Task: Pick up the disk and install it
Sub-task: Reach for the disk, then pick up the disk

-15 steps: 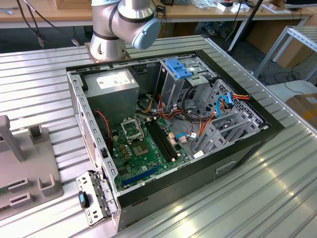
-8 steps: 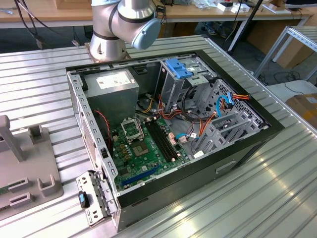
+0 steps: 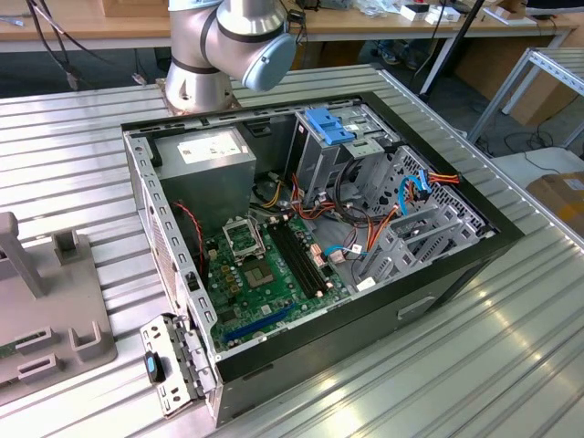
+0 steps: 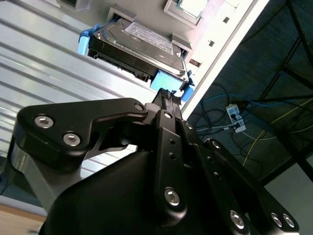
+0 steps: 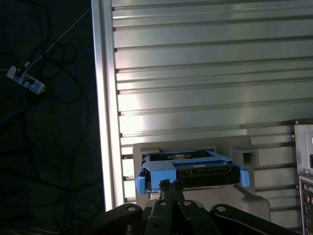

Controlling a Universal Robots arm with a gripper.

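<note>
So, barely started from where I'm standing. On the ribbed aluminium table (image 5: 205,63) the disk (image 4: 139,44), a flat dark-grey metal hard drive with a white label and blue plastic frame, sits in a pale grey holder block (image 5: 244,198), right in front of the black robot gripper (image 4: 167,97). Its jaws look drawn close together at the frame's near edge; whether they're actually pinching it, can't tell. The opened black computer case (image 3: 383,328) hasn't received it, so lifting and installing are both left.
</note>
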